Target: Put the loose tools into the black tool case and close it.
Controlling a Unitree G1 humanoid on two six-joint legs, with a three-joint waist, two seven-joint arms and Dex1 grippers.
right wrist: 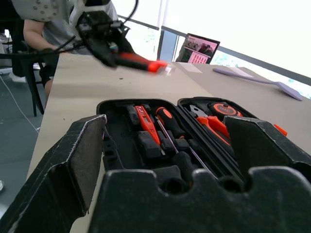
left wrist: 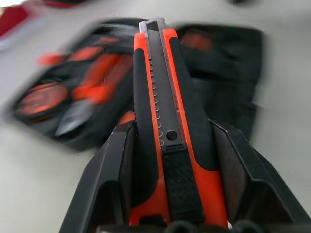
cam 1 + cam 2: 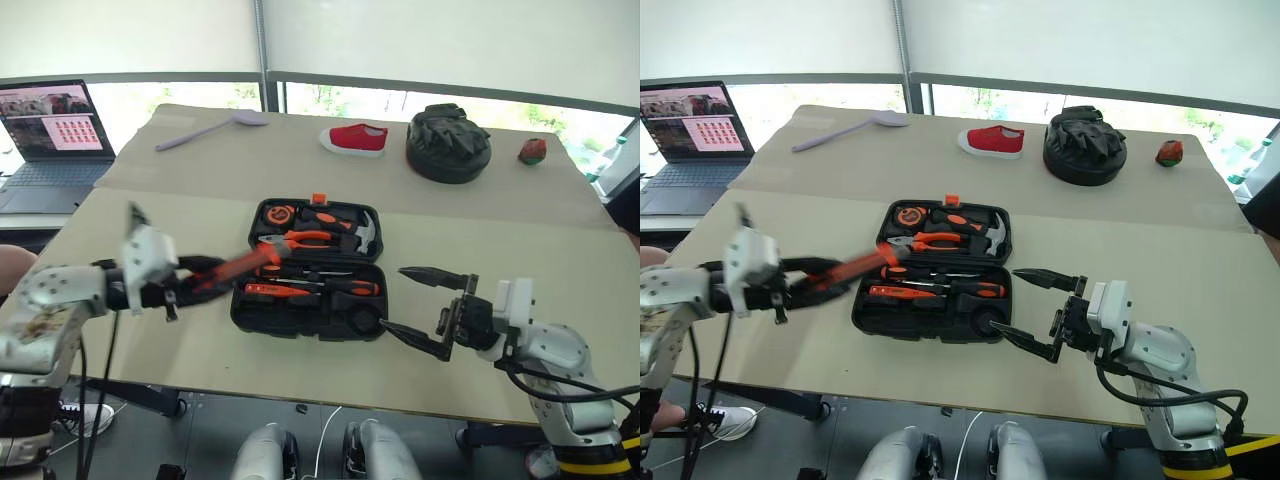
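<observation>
one tool is in hand: the left claw (image 3: 200,281) is clamped on the rear of an orange-and-black plastic utility knife (image 3: 240,265), held up off the beige tabletop (image 3: 150,230) at the left edge of the open black moulded-plastic tool case (image 3: 310,268). the knife's long axis runs left to right and slightly away from the robot, its metal nose pointing at the case and its butt buried between the claw's fingers (image 2: 104,179). the nose hangs about over the case's left rim, near the orange-handled pliers (image 3: 305,238).

to do this step well, the robot would likely need to turn the knife until its length lies along a free slot, lower it flat, and let go only once it sits in the moulding; a tilted drop could leave it proud and block the lid. which slot is free cannot be told from here.

the case lies open and flat, hinge running left to right, with the slim orange-and-black screwdrivers (image 3: 315,288) in the near half. right of it, the right claw (image 3: 420,310) hovers wide and empty just beside the case's near right corner.
</observation>
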